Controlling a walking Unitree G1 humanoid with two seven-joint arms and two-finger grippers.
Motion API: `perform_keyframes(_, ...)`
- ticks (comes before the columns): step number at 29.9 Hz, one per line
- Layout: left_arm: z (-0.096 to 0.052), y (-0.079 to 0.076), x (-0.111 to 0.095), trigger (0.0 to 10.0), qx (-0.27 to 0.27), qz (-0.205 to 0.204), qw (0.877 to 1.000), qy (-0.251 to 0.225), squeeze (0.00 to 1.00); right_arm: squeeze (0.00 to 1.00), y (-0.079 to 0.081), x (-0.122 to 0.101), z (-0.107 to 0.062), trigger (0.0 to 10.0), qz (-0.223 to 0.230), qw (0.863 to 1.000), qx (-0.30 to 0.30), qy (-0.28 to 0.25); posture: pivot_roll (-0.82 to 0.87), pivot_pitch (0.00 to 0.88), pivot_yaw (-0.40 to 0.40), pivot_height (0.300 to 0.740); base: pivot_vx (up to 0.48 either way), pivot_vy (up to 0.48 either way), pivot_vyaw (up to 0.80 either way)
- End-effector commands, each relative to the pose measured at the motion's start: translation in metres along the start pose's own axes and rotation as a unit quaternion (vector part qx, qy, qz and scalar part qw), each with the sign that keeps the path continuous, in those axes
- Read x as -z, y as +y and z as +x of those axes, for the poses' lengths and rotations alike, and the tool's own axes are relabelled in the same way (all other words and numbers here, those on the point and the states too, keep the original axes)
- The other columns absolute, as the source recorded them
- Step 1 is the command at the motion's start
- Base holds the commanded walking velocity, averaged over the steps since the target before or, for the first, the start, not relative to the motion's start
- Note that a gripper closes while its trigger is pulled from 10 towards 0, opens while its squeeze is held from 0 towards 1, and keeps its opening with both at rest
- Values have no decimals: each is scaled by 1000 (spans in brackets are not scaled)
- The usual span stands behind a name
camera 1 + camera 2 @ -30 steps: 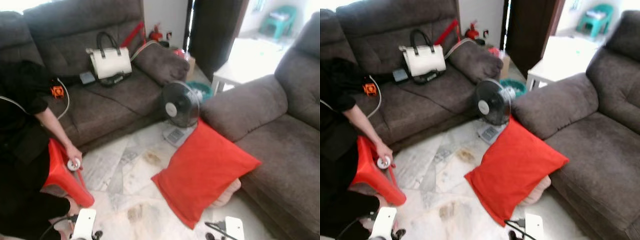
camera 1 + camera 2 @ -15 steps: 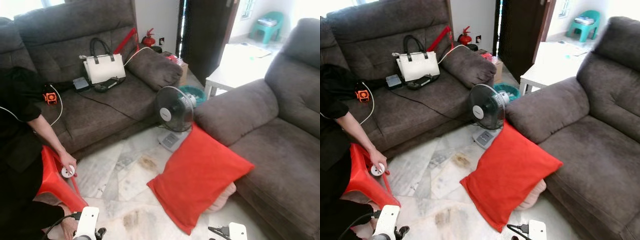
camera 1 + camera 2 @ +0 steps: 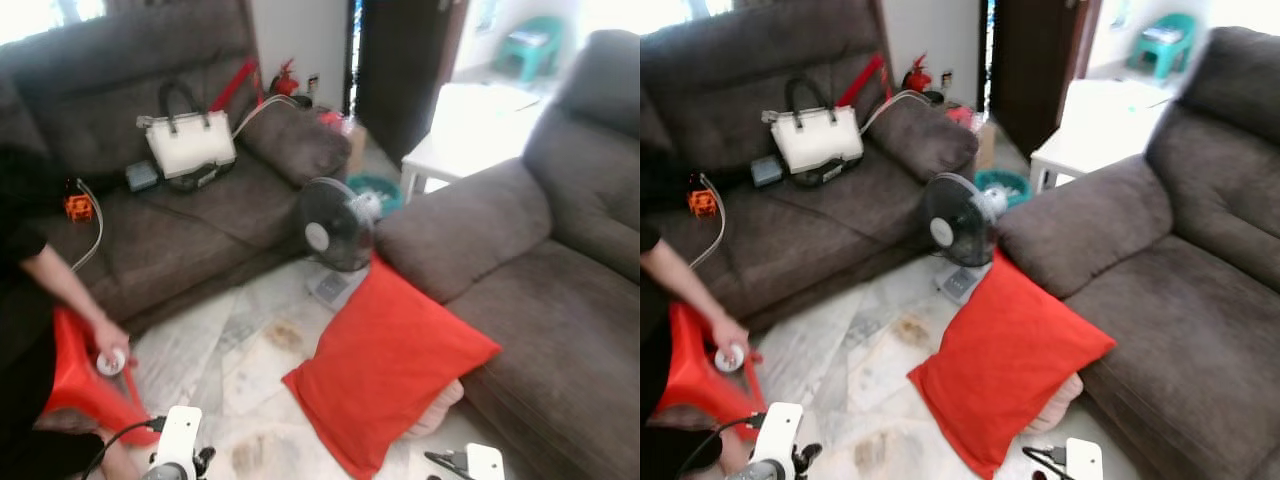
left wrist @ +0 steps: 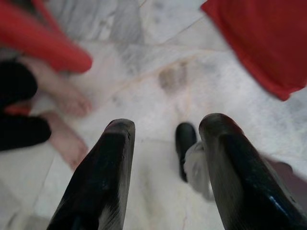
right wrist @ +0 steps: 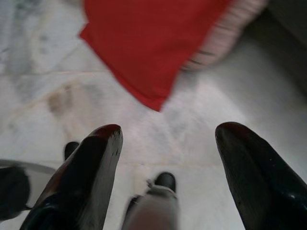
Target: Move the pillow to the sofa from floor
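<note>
A red pillow (image 3: pixel 385 365) leans on the marble floor against the front of the grey sofa (image 3: pixel 560 300) on the right, with a pinkish cushion (image 3: pixel 435 410) under its low edge. Both arms hang low at the bottom of the eye views. In the left wrist view my left gripper (image 4: pixel 165 129) is open above bare floor, a corner of the red pillow (image 4: pixel 259 43) beyond it. In the right wrist view my right gripper (image 5: pixel 168 139) is open over the floor, the red pillow (image 5: pixel 153 43) just ahead of its fingertips.
A black standing fan (image 3: pixel 335 225) sits on the floor between the two sofas. The left sofa (image 3: pixel 190 220) holds a white handbag (image 3: pixel 188 143) and cables. A person (image 3: pixel 30 300) crouches at left with a hand on a red stool (image 3: pixel 85 375). A white table (image 3: pixel 470 125) stands behind.
The whole scene has shifted left and slightly down in the eye views, so the camera has turned. The pillow lies as before; the person's hand stays on the stool.
</note>
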State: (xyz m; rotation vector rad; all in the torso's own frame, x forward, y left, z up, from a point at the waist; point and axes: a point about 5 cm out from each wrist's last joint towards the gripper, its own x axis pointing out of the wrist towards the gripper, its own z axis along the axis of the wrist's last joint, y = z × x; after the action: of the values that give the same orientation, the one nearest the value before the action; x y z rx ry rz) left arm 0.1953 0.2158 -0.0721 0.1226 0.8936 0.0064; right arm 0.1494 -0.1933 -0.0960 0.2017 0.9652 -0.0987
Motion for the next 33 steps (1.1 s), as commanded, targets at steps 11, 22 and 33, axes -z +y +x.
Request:
perform_keyframes(11,-1,4,3,10000,-1,21,1000,7,0,0,2,3,0,10000,-1,1000,-4,3,68,0,-1,740,0,-132,0)
perform_keyframes(22,-1,4,3,10000,5,21,1000,8,0,0,2,3,0,10000,-1,1000,-5,3,70,0,-1,740,0,-301,0)
perform_keyframes(33,-1,4,3,10000,5,20,1000,9,0,0,2,3,0,10000,1,1000,-4,3,69,0,0,740,0,-309,0)
